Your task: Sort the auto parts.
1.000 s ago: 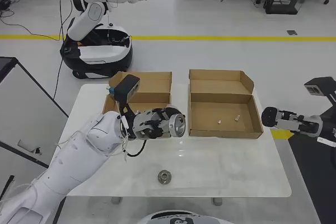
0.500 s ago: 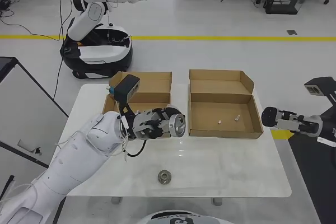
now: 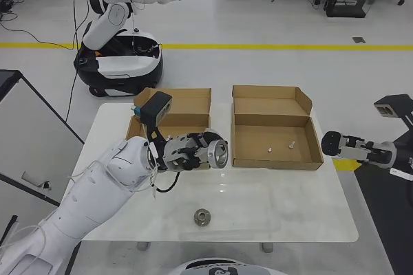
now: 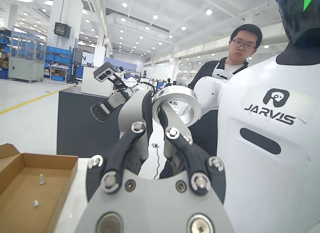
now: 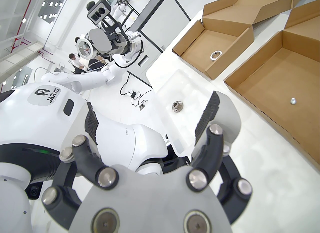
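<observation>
My left gripper [image 3: 213,152] hangs over the table just in front of the left cardboard box [image 3: 191,103], shut on a silver metal ring [image 3: 218,154]. In the left wrist view one finger sits inside the ring [image 4: 176,105] and the other outside it. My right gripper [image 3: 329,144] is open and holds nothing, level with the table's right edge beside the right cardboard box [image 3: 275,124]. A small flanged metal hub [image 3: 202,217] lies in a shallow white tray on the table near its front edge, and the right wrist view shows the hub [image 5: 177,105] past the right gripper [image 5: 152,118].
Two small pins [image 3: 269,148] lie in the right box. A white ring [image 5: 216,54] lies in the left box [image 5: 200,28]. A shallow white tray with the hub in it lies on the white table [image 3: 282,206] in front of the boxes. Another robot's base [image 3: 120,65] stands behind the table.
</observation>
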Tool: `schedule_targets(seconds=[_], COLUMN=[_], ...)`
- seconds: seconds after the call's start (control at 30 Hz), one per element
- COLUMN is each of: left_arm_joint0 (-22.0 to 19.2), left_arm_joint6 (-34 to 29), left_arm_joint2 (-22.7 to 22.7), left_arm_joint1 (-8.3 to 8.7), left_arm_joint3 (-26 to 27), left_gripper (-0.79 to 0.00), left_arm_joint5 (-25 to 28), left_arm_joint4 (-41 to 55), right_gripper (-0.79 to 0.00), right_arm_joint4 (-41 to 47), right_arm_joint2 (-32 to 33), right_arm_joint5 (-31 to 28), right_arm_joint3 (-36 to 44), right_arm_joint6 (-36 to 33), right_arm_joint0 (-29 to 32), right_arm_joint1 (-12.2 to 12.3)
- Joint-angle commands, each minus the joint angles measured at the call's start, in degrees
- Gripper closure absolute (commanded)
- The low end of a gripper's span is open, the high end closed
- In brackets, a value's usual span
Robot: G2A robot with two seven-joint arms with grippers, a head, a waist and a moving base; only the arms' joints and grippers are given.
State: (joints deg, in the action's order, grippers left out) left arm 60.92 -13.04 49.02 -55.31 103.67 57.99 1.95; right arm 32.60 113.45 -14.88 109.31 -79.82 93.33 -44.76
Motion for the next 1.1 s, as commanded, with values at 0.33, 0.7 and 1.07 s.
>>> schedule_targets(seconds=[0.33, 0.7, 1.07], left_arm_joint0=[3.0, 7.9, 13.4], left_arm_joint6=[0.9, -12.4, -33.2], left_arm_joint2=[2.4, 9.4, 17.1], left_arm_joint1=[-2.33, -6.27, -12.22], left_arm_joint3=[7.1, 9.5, 7.9], left_gripper=[0.000, 0.000, 0.000], left_arm_joint5=[0.0, 0.0, 0.0], left_arm_joint4=[18.6, 30.1, 45.8], right_gripper=[-0.785, -0.785, -0.785], right_arm_joint4=[0.0, 0.0, 0.0], right_arm_joint2=[0.0, 0.0, 0.0], right_arm_joint5=[0.0, 0.0, 0.0], right_arm_joint3=[0.0, 0.0, 0.0], right_arm_joint6=[0.0, 0.0, 0.0], right_arm_joint0=[0.0, 0.0, 0.0], right_arm_joint1=[0.0, 0.0, 0.0])
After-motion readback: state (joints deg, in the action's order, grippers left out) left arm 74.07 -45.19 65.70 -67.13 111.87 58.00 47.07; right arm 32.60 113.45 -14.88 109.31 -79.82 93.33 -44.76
